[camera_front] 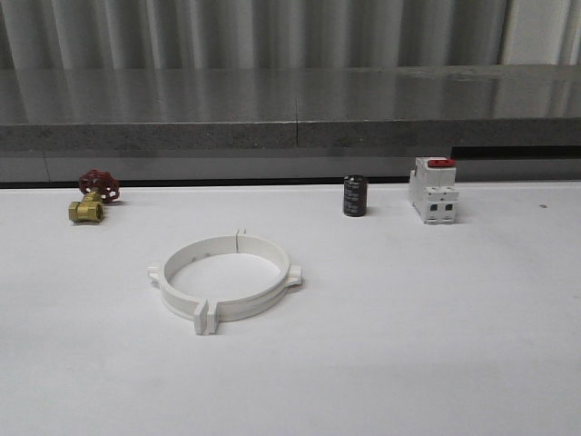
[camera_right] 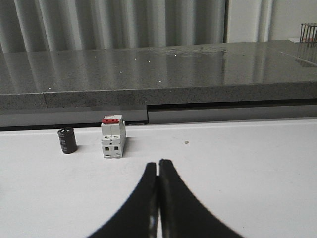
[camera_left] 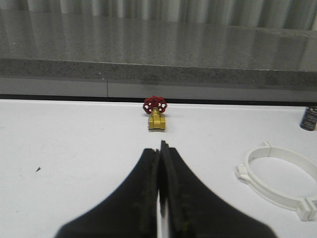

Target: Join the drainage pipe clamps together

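Two drainage pipe clamps (camera_front: 223,282) lie joined as one hoop (flange tabs meeting) on the white table (camera_front: 436,345); left gripper (camera_left: 159,153) and right gripper (camera_right: 158,171) both clenched, empty.

The pipe clamps (camera_front: 225,283) look like smooth white plastic with a faint sheen. The valve (camera_front: 88,210) has a shiny brass body and a dull red handwheel. The breaker (camera_front: 432,191) is white plastic with a glossy red switch. The desk (camera_front: 408,345) is matt white. The ledge (camera_front: 290,109) behind is polished speckled grey stone.
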You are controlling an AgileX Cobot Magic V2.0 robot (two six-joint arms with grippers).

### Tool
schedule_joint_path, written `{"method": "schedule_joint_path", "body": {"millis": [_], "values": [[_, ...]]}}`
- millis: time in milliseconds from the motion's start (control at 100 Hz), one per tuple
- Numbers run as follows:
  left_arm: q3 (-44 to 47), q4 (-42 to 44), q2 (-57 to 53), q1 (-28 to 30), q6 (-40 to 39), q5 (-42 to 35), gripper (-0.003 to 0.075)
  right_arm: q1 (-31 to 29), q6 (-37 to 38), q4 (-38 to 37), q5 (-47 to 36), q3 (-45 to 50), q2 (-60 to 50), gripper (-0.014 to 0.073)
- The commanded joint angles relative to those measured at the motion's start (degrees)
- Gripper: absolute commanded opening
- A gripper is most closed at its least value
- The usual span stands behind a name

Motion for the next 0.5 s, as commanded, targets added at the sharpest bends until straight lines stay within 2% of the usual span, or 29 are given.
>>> {"method": "schedule_joint_path", "body": {"millis": [0,100,490], "values": [[1.75,0.00,-3.15,1.65,0.00,-5.66,-0.0020,-0.17,-0.37,0.12,-4.92,-1.12,-1.04,-0.0066],[4.44,0.00,-7.46,3.53,0.00,-5.89,-0.0020,-0.17,-0.37,0.12,-4.92,-1.12,-1.04,-0.0066],[4.84,0.30,-6.98,4.74,0.00,-8.45,-0.0020,-0.17,-0.37,0.12,-4.92,-1.12,-1.04,-0.0066]]}}
